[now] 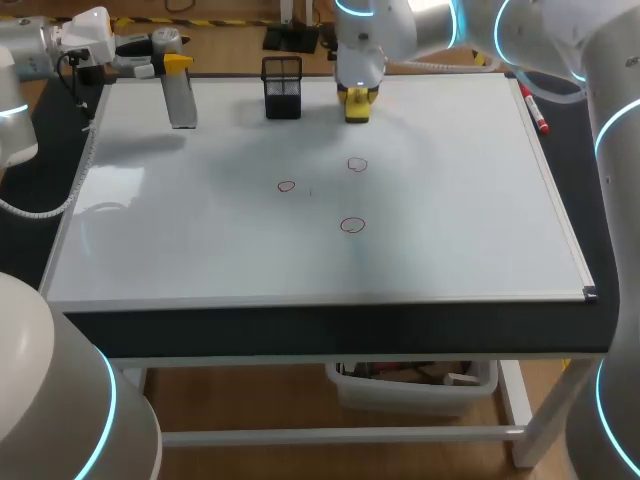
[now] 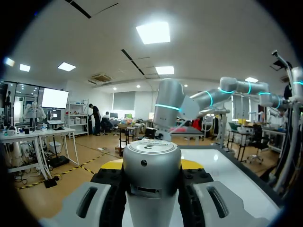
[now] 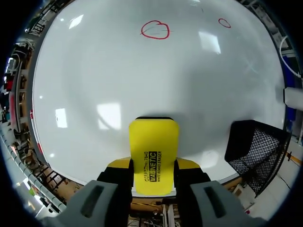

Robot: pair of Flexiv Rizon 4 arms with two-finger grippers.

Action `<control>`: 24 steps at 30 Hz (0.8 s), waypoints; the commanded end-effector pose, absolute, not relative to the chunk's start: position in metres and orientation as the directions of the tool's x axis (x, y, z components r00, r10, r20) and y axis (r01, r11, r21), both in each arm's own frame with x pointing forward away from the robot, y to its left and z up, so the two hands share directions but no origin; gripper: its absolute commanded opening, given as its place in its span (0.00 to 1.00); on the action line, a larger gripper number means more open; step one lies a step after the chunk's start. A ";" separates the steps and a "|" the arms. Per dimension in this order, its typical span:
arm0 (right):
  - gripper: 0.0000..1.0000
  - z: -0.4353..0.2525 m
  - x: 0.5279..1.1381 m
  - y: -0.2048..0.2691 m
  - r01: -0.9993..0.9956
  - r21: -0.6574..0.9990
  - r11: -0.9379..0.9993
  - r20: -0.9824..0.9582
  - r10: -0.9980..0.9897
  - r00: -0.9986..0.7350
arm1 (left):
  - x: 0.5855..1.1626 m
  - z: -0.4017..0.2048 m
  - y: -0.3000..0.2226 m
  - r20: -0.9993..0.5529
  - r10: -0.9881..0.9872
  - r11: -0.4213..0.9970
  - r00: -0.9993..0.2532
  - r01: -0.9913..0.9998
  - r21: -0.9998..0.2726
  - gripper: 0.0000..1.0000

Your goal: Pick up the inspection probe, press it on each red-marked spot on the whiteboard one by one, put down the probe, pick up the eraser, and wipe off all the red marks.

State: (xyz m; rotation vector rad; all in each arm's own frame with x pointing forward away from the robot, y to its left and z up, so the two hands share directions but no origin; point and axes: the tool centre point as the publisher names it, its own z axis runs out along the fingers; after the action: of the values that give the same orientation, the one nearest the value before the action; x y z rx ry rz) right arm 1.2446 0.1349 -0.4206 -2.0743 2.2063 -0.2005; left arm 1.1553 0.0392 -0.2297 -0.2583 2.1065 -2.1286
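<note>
My left gripper [image 1: 176, 64] is at the whiteboard's far left corner, shut on the silver inspection probe [image 1: 181, 102], which points down at the board. In the left wrist view the probe's round top [image 2: 151, 177] fills the gap of the left gripper [image 2: 152, 164]. My right gripper [image 1: 357, 98] is at the far middle of the whiteboard [image 1: 450, 220], shut on the yellow eraser [image 1: 357, 108]. The right wrist view shows the eraser [image 3: 154, 146] clasped from both sides in that gripper [image 3: 154, 163]. Three red marks [image 1: 287, 185] [image 1: 352, 225] [image 1: 357, 164] lie mid-board; two of them appear ahead of the eraser [image 3: 155, 29] [image 3: 224, 22].
A black mesh pen holder [image 1: 283, 87] stands at the far edge between the two grippers, and shows beside the eraser [image 3: 258, 146]. A red marker [image 1: 536, 112] lies along the board's right frame. The near half of the board carries only the marks.
</note>
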 end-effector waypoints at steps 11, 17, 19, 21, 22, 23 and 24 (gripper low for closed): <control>0.00 -0.383 1.270 0.108 -0.968 0.218 0.121 -0.030 -0.991 -0.131 | 1.153 -0.227 0.038 0.025 -0.222 -0.010 -0.975 -0.023 -1.000 0.00; 0.00 -0.372 1.254 0.098 -0.964 0.224 0.146 -0.022 -0.988 -0.155 | 1.153 -0.227 0.038 0.025 -0.222 -0.010 -0.975 -0.023 -1.000 0.00; 0.00 -0.371 1.248 0.094 -0.960 0.224 0.167 -0.017 -0.984 -0.175 | 1.153 -0.227 0.038 0.025 -0.222 -0.010 -0.975 -0.023 -1.000 0.00; 0.00 -0.369 1.242 0.090 -0.961 0.218 0.172 -0.004 -0.984 -0.177 | 1.153 -0.227 0.038 0.025 -0.222 -0.010 -0.975 -0.023 -1.000 0.00; 0.00 -0.368 1.239 0.088 -0.960 0.216 0.176 -0.006 -0.983 -0.181 | 1.153 -0.227 0.038 0.025 -0.222 -0.010 -0.975 -0.023 -1.000 0.00; 0.00 -0.367 1.236 0.085 -0.961 0.214 0.178 -0.008 -0.983 -0.184 | 1.153 -0.227 0.038 0.025 -0.222 -0.010 -0.975 -0.023 -1.000 0.00; 0.00 -0.366 1.233 0.083 -0.960 0.210 0.184 -0.004 -0.982 -0.189 | 1.153 -0.227 0.038 0.025 -0.222 -0.010 -0.975 -0.023 -1.000 0.00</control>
State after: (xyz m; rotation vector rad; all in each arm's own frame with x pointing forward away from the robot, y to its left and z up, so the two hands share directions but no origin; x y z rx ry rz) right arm 1.2344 0.0871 -0.3791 -2.0058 2.4364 0.0670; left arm 1.1553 0.0392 -0.2295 -0.2582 2.1066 -2.1284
